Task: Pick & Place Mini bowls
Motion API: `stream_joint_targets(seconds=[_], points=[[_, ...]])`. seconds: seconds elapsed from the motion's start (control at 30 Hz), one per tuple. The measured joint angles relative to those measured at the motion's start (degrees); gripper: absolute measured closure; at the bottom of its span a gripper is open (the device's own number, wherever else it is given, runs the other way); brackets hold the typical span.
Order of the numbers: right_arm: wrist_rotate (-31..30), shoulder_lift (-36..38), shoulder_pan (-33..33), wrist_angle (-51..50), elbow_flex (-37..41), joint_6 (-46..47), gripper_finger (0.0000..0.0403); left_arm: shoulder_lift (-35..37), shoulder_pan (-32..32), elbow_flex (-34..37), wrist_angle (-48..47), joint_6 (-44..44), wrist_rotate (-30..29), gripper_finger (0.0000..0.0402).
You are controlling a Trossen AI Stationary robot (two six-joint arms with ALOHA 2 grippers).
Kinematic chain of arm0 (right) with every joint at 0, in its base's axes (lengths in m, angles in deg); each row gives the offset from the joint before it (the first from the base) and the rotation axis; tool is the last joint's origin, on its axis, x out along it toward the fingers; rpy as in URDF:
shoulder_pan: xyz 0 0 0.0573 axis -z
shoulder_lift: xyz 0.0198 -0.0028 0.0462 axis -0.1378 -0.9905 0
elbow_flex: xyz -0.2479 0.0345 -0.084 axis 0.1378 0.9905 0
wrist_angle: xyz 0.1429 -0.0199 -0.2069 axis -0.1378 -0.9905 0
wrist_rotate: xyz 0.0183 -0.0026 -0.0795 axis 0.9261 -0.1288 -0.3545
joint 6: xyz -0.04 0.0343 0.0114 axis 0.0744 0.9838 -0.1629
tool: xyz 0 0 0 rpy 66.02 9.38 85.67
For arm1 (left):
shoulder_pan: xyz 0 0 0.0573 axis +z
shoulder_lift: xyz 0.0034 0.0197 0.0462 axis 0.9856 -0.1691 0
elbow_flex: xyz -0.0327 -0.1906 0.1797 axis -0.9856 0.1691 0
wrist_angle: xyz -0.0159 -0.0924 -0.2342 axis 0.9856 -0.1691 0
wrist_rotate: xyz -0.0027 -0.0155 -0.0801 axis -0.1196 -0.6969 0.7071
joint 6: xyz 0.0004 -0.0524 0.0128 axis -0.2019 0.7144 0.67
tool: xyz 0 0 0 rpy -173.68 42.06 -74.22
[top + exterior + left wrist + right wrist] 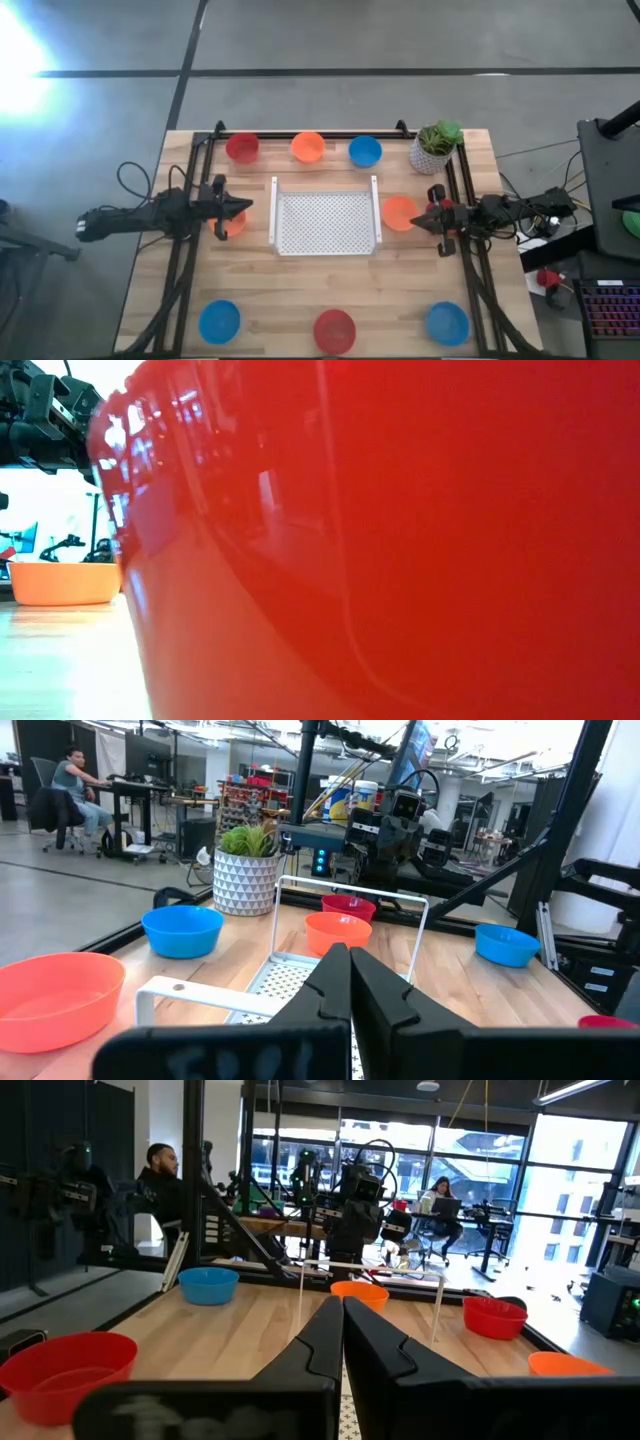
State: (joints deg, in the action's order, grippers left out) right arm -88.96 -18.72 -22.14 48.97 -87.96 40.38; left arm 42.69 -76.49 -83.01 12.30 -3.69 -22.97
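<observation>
Wooden table (330,280), orange bowl (233,224) seemingly under left hand (240,207)

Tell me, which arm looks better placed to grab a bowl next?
Either, probably. The left tool hovers over an orange bowl left of the tray; the right tool is beside another orange bowl. Both tools are shut, holding nothing.
</observation>
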Motion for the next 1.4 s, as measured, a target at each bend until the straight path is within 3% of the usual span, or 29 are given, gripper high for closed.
stream_joint_targets(seconds=[0.57, 1.4], points=[[0.0, 0.0, 0.0, 1.9, 0.0, 4.2, 0.0394, 0.0, 0.0, 0.0, 0.0, 0.0, 0.0, 0.0402], [-0.1, 0.0, 0.0, 3.5, 0.0, 1.7, 0.0394, 0.0, 0.0, 0.0, 0.0, 0.0, 0.0, 0.0402]])
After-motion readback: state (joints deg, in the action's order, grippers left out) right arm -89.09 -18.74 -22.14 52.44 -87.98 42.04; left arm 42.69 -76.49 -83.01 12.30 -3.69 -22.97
